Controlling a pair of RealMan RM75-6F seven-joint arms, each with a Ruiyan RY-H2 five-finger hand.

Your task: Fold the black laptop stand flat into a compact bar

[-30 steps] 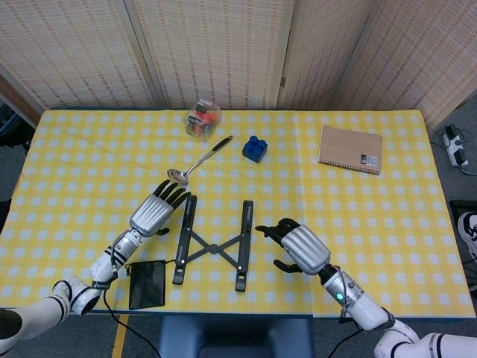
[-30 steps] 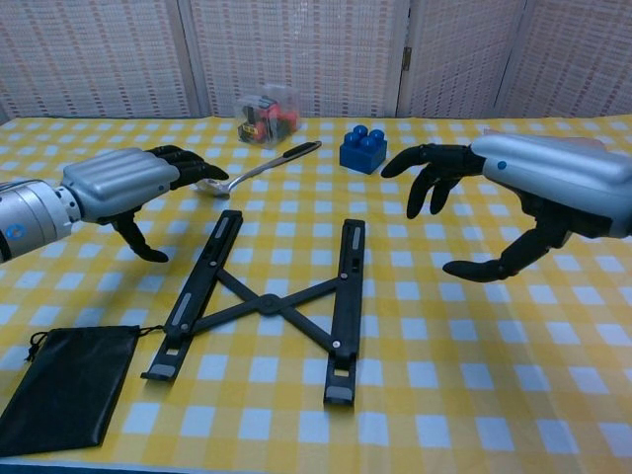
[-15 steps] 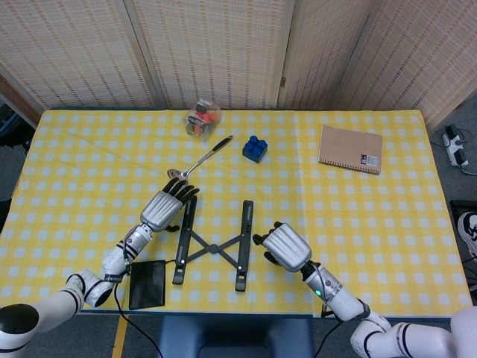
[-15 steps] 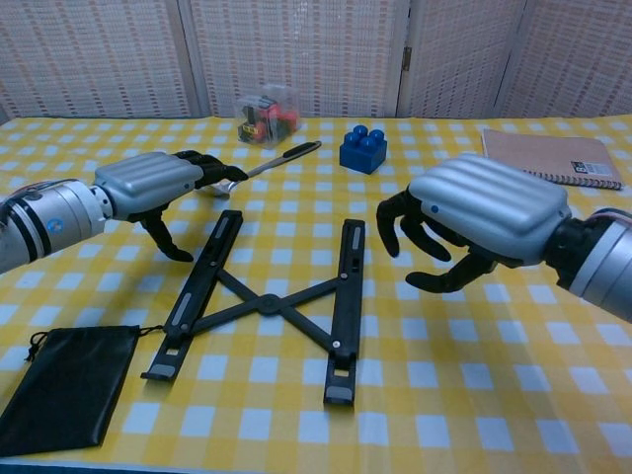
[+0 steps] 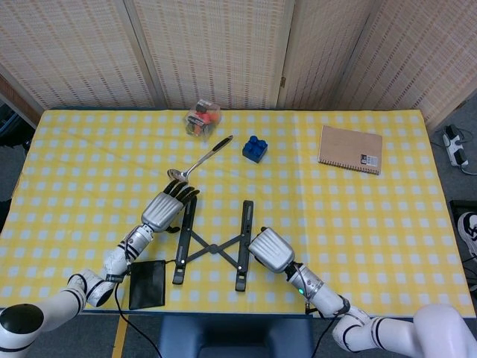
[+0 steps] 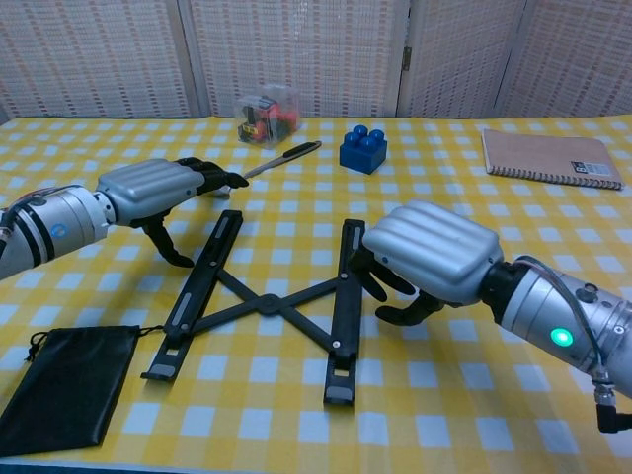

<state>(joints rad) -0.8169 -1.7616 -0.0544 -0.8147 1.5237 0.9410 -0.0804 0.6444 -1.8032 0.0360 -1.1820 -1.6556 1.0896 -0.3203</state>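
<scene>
From my head camera, the black laptop stand (image 5: pixel 214 244) lies spread open on the yellow checked tablecloth (image 5: pixel 373 216), its two long bars joined by a crossed brace in the middle. My left hand (image 5: pixel 166 208) sits at the far end of the stand's left bar, fingers stretched forward and apart, holding nothing; whether the fingertips touch the bar I cannot tell from above. My right hand (image 5: pixel 270 249) is just beside the stand's right bar, back of the hand upward, fingers curled under it, so I cannot tell from here whether they grip anything. Left of the stand's near end lies a black pouch (image 5: pixel 147 283). Beyond the stand are a spoon (image 5: pixel 198 162), a blue brick (image 5: pixel 255 148) and a clear box of small parts (image 5: pixel 202 118); a notebook (image 5: pixel 350 149) lies well to the right of the stand. From my chest camera, the stand (image 6: pixel 269 296) shows flat on the cloth, still unfolded. My left hand (image 6: pixel 163 193) hovers just left of the far end of the stand's left bar, fingers extended over it, thumb pointing down, empty. My right hand (image 6: pixel 427 254) is against the stand's right bar, fingers (image 6: pixel 370 278) curled toward the bar and seemingly at its edge, closed around nothing that I can see. The pouch (image 6: pixel 64 385) lies left of the stand's near end.
</scene>
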